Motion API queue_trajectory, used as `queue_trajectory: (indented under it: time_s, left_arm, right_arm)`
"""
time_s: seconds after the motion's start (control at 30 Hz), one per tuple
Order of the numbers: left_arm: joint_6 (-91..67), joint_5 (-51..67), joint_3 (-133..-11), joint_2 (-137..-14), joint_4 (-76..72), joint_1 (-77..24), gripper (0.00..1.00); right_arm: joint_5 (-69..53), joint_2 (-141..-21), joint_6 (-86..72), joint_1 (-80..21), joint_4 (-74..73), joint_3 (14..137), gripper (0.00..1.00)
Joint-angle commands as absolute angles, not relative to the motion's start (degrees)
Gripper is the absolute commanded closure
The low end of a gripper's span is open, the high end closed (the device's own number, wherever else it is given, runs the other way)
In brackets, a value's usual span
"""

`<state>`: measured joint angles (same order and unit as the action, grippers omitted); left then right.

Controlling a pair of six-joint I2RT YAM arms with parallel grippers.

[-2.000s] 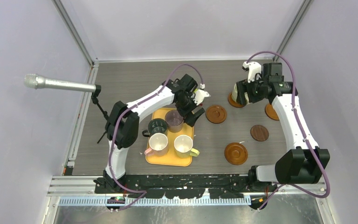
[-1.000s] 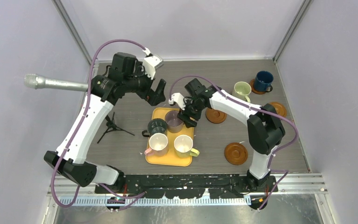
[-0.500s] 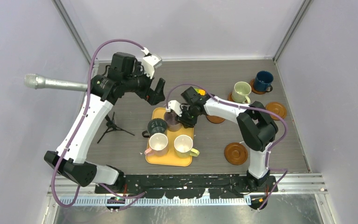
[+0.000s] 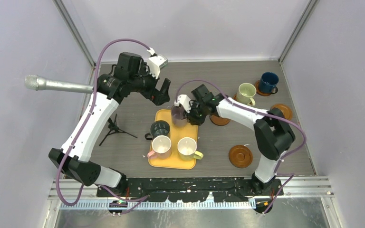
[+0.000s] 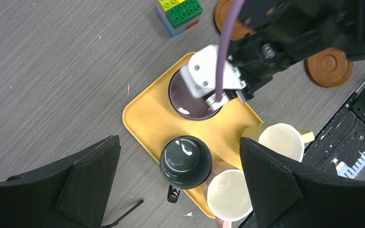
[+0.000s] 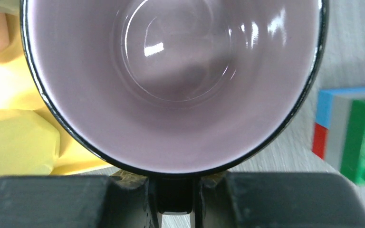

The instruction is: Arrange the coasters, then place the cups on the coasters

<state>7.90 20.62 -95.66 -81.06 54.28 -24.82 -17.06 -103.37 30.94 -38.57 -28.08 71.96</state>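
Over grey table (image 4: pixel 228 80) between lilac walls (image 4: pixel 24 42), left hand (image 4: pixel 162 95) apart, right hand (image 4: pixel 188 113) clamped on mauve cup (image 4: pixel 178 115)

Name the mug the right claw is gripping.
The mauve mug at the tray's far corner, clamped in the right claw; the dark green, pink-cream and pale yellow mugs on the tray stand free.

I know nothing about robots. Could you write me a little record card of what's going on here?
Right gripper: shut on the mauve mug, at the yellow tray's far end
Left gripper: open, empty, hovering nearby
Mugs on tray: dark green mug, pink-cream mug, pale yellow mug
Mugs on coasters: light green mug, navy mug
Bare coasters: near coaster, far-right coaster, coaster beside the tray (partly hidden)
Also there: toy brick cube, microphone
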Motion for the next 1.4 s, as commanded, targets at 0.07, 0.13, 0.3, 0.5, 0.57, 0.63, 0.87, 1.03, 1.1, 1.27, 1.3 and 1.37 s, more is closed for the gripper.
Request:
queue_trajectory:
  time_s: [0.07, 0.13, 0.3, 0.5, 0.57, 0.63, 0.87, 1.03, 1.1, 1.27, 1.3, 1.37]
  left_arm:
    - [8.09, 20.06, -96.15, -81.28, 50.86, -24.61, 0.01]
    - [8.00, 19.81, -96.23, -81.63, 50.72, -24.61, 0.01]
    - [7.45, 19.55, -96.68, -82.55, 50.22, -24.66, 0.01]
    - [6.12, 19.16, -97.49, -84.11, 49.48, -24.61, 0.01]
    - [6.01, 19.16, -98.17, -84.63, 49.56, -24.67, 0.01]
    - [5.98, 18.96, -98.55, -84.92, 49.65, -24.67, 0.01]
    - [5.76, 17.83, -98.52, -85.51, 49.64, -24.63, 0.01]
    - [5.89, 16.78, -98.36, -85.43, 49.99, -24.64, 0.01]
    - [6.10, 16.43, -98.19, -85.31, 50.24, -24.66, 0.01]
    - [6.48, 15.82, -97.85, -85.19, 50.64, -24.68, 0.00]
    - [6.50, 15.82, -97.75, -85.16, 50.64, -24.63, 0.00]
    - [6.43, 15.70, -97.65, -85.18, 50.76, -24.63, 0.00]
  right_arm:
    - [-16.54, -89.34, 23.89, -34.52, -24.27, 70.39, 0.99]
    - [-15.96, -86.05, 23.16, -32.47, -25.11, 68.22, 0.99]
    - [-14.27, -79.14, 22.31, -26.08, -29.64, 63.41, 1.00]
    - [-11.06, -75.06, 21.02, -19.29, -30.21, 58.08, 1.00]
    - [-10.29, -74.72, 20.51, -17.89, -29.11, 56.72, 1.00]
    - [-9.49, -75.11, 20.51, -17.22, -27.70, 55.50, 0.99]
    - [-7.49, -78.00, 19.64, -16.39, -22.21, 52.00, 1.00]
    - [-5.95, -80.20, 17.14, -16.43, -18.65, 51.01, 0.99]
    - [-5.32, -80.89, 16.23, -16.36, -17.40, 50.64, 0.99]
    - [-4.05, -82.79, 16.04, -16.41, -16.11, 50.71, 1.00]
    - [-4.11, -83.01, 16.12, -16.37, -16.05, 50.59, 1.00]
    - [-4.44, -83.31, 16.32, -16.42, -15.69, 50.17, 0.99]
